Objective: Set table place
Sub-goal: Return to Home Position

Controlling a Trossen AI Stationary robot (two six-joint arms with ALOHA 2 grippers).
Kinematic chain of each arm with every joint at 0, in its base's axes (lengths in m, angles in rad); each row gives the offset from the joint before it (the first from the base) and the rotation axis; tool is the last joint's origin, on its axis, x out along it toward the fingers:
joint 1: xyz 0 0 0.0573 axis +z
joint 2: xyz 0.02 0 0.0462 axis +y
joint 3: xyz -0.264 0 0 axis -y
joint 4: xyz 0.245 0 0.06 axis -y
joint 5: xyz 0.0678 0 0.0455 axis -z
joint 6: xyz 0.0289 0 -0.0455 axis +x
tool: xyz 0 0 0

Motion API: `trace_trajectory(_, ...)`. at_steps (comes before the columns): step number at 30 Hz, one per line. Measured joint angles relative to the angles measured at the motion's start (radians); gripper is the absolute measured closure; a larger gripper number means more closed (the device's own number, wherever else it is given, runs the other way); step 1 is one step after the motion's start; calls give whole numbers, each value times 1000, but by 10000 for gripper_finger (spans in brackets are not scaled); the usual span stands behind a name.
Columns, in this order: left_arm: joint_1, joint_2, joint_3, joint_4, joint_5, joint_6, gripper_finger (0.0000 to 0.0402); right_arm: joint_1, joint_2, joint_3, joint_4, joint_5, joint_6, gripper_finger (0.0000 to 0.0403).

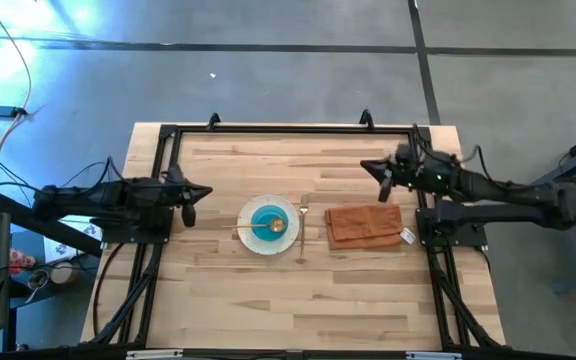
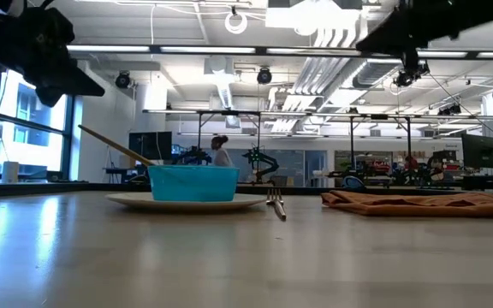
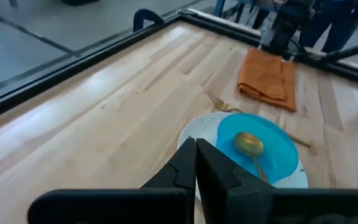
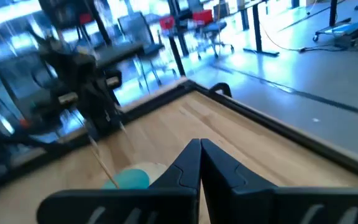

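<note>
A speckled white plate (image 1: pixel 251 237) lies at the table's middle, with a blue bowl (image 1: pixel 268 221) on it. A gold spoon (image 1: pixel 274 225) rests with its head in the bowl, its handle over the rim. A gold fork (image 1: pixel 302 228) lies on the table right of the plate. A folded rust-orange napkin (image 1: pixel 365 225) lies flat right of the fork. My left gripper (image 1: pixel 189 212) is shut and empty, raised left of the plate. My right gripper (image 1: pixel 384 185) is shut and empty, raised beyond the napkin.
The light plank table (image 1: pixel 228 290) has a black rail frame (image 1: pixel 288 130) along its edges. Bare wood lies along the near side and at the far middle. The room behind holds desks and equipment.
</note>
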State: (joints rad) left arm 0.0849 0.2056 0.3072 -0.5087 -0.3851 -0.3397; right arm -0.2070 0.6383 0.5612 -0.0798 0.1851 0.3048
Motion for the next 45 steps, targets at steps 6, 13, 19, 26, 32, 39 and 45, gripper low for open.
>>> trace_trajectory(6,0,-161,-95,14,-14,-12,402,0,-216,-247,137,1,99,403)
trace_trajectory(13,0,-160,-152,47,-39,-58,402,-2,-440,-448,195,6,163,403)
trace_trajectory(19,0,-160,-154,34,-61,-79,401,-3,-562,-551,173,27,175,403)
trace_trajectory(26,0,-156,-154,37,-53,-80,401,-3,-578,-543,108,59,68,403)
trace_trajectory(32,0,-156,-154,36,-53,-79,401,-2,-577,-543,105,46,114,403)
trace_trajectory(39,0,-156,-154,36,-53,-77,401,-2,-577,-543,104,44,140,403)
trace_trajectory(45,0,-156,-154,36,-53,-77,401,-2,-577,-543,103,44,140,403)
